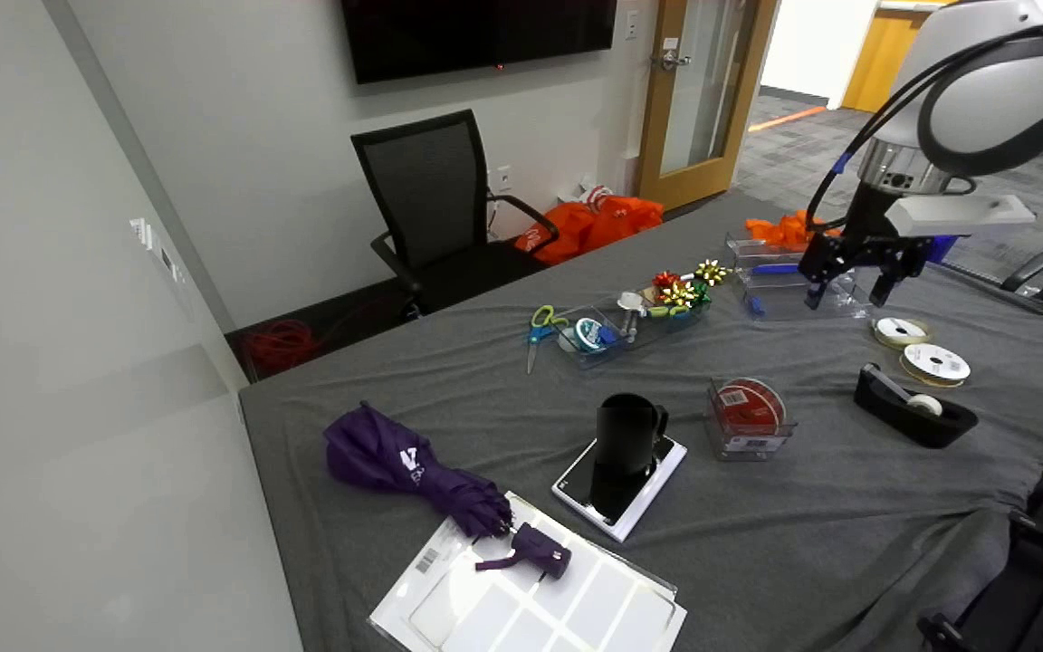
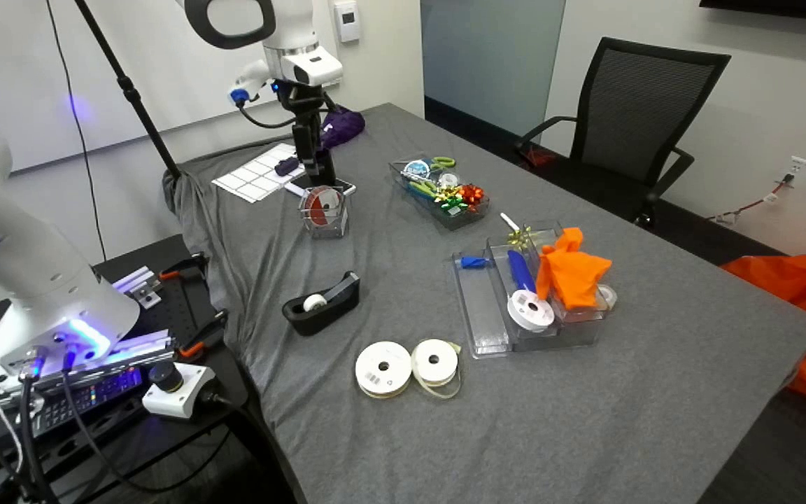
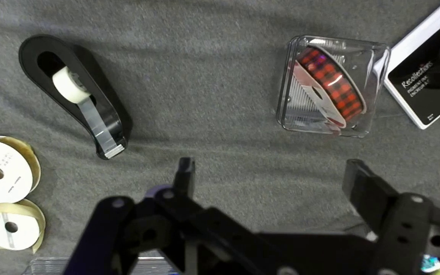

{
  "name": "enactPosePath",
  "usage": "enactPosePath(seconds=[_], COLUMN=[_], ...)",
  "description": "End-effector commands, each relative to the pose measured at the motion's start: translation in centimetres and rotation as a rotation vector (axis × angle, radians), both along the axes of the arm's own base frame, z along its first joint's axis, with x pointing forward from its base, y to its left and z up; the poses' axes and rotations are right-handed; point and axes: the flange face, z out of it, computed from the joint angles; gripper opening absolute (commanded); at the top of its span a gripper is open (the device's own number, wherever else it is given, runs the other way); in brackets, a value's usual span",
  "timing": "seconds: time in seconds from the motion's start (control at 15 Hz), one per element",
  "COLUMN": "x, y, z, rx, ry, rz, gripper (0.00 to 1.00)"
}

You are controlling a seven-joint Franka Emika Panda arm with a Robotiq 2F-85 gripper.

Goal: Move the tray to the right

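Observation:
The tray, a small clear-plastic container [image 1: 718,444], stands on the grey cloth with a red plaid ribbon spool [image 3: 334,86] tilted inside it. The tray also shows in an exterior view [image 2: 333,229] and in the wrist view [image 3: 298,109], upper right of centre. My gripper [image 3: 269,163] is open, with its two black fingers wide apart and only grey cloth visible between them. The tray lies beyond the fingertips, apart from them. In an exterior view the gripper [image 1: 847,301] hangs above the table; it also shows in an exterior view [image 2: 315,171].
A black pad with white frame [image 3: 430,82] lies close beside the tray, with a black mug [image 1: 627,435] on it. A tape dispenser [image 3: 71,91], white ribbon spools [image 2: 383,369], a divided clear organizer [image 2: 487,336], a box of bows [image 2: 448,218] and a purple umbrella [image 1: 395,462] lie around.

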Motion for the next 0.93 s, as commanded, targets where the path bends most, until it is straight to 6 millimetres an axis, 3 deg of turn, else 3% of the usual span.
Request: enactPosePath(seconds=[0.0,0.13,0.27,0.33,0.67,0.87], x=[0.8,0.7,0.9,0.6,0.9,1.1], y=[-0.3,-0.2,0.1,0.1,0.1,-0.5], z=[-2.9,-4.3,-3.3,-4.0,-3.5,-4.8], rx=[0.037,0.071,0.114,0.079,0.094,0.087], ry=[0.006,0.035,0.032,0.029,0.021,0.018], rz=[0.051,0.081,0.055,0.052,0.044,0.037], gripper=[1.00,1.00,1.00,1.00,1.00,1.00])
